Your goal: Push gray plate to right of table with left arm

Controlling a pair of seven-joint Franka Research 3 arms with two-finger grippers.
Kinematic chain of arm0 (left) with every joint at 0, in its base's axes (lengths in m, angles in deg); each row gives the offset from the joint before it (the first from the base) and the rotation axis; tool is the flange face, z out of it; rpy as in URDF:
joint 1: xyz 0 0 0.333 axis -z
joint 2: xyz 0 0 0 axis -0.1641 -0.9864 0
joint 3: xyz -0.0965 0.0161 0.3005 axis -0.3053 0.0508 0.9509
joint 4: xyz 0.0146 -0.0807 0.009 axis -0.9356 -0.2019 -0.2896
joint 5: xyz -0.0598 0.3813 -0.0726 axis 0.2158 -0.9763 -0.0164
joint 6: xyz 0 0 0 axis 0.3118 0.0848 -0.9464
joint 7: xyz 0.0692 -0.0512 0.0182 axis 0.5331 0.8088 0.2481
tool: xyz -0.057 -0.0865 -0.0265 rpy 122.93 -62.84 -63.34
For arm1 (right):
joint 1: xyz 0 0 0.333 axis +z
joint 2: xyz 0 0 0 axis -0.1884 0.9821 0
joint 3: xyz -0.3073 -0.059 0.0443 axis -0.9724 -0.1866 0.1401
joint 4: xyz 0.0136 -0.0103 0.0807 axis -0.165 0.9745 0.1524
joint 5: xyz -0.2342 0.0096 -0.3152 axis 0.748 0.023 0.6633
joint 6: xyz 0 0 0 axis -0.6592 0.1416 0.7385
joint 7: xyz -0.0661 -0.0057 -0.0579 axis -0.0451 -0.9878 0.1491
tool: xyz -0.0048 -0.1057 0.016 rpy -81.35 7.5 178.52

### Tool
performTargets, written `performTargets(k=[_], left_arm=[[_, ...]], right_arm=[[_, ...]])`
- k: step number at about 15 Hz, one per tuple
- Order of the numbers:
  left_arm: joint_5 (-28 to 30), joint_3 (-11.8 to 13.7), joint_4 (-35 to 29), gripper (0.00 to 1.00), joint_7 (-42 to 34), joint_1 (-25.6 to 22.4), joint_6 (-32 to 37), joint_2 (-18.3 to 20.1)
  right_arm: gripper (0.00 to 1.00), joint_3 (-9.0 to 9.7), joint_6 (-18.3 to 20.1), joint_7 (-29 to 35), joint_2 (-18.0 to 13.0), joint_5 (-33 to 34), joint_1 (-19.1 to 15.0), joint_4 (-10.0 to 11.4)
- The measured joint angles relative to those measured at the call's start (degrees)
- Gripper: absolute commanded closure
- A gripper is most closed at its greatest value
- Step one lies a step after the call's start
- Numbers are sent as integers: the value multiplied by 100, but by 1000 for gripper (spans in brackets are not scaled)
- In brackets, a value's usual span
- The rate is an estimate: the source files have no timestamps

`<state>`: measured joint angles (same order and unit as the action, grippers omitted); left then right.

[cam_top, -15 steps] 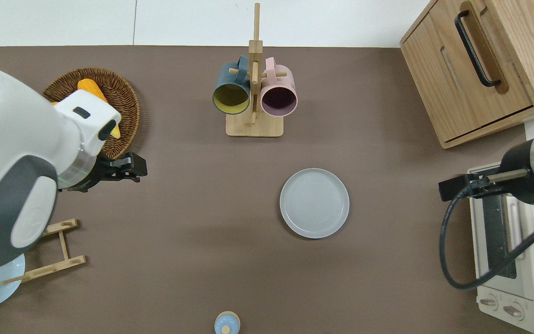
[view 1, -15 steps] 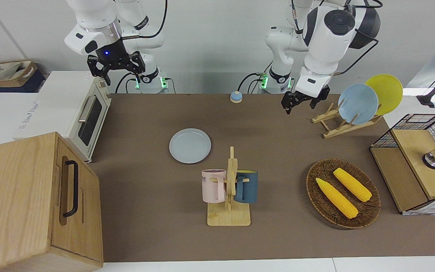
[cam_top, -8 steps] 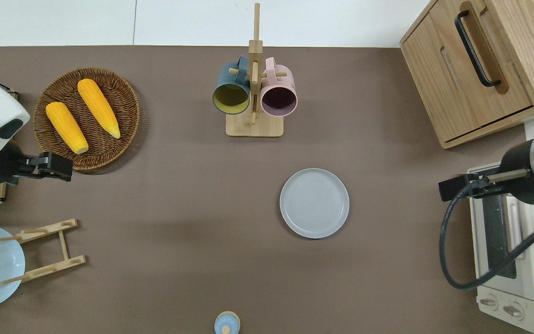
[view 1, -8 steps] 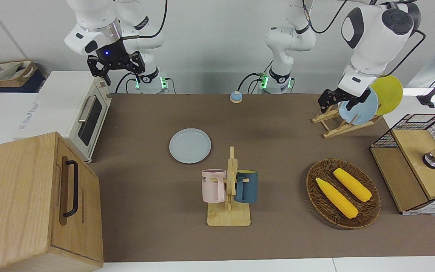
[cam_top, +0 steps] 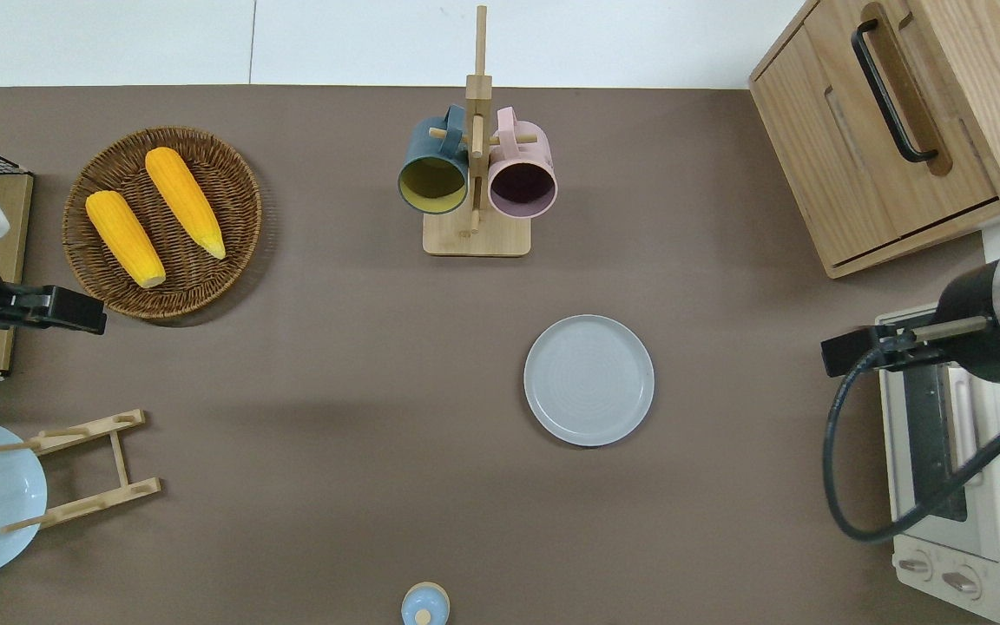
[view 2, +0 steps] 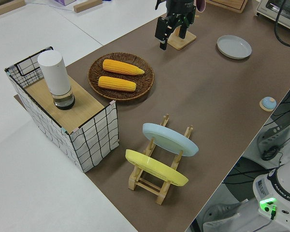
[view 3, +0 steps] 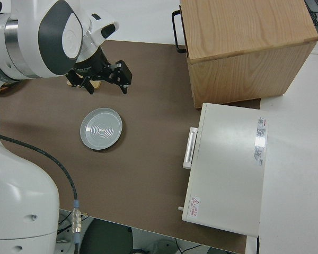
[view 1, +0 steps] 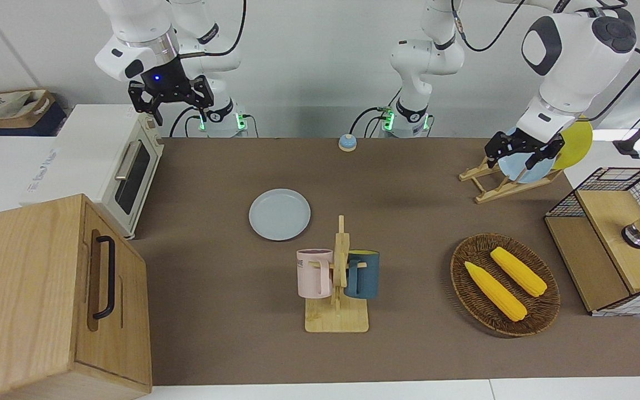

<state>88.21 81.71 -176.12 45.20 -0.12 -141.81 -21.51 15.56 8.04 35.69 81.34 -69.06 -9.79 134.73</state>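
Observation:
The gray plate (view 1: 279, 214) (cam_top: 588, 380) (view 3: 101, 129) lies flat on the brown table (view 1: 409, 183), about mid-table, nearer to the robots than the mug rack. My left gripper (view 1: 511, 158) (cam_top: 96, 318) (view 2: 171, 38) hangs open and empty in the air. In the overhead view it is over the table's left-arm end, beside the wicker basket and far from the plate. The right arm is parked, its gripper (view 1: 174, 106) (view 3: 105, 83) open.
A mug rack (view 1: 338, 278) holds a pink and a blue mug. A wicker basket (view 1: 542, 303) holds two corn cobs. A wooden rack carries a bluer plate (view 2: 170, 139) and a yellow plate (view 2: 154, 167). A wire crate (view 1: 614, 239), a toaster oven (view 1: 125, 172), a wooden cabinet (view 1: 48, 294) and a small bell (view 1: 346, 143) stand around.
The left arm has swung further out toward its own end, its gripper still open. The gray plate and the right arm have not moved.

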Motion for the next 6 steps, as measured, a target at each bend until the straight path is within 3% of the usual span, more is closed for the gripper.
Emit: performTargets(k=[6], left_arm=[[77,-108,-26,0,-38,3,-131,-45]], right_arm=[[17,0,0,0,0,0,0,0]])
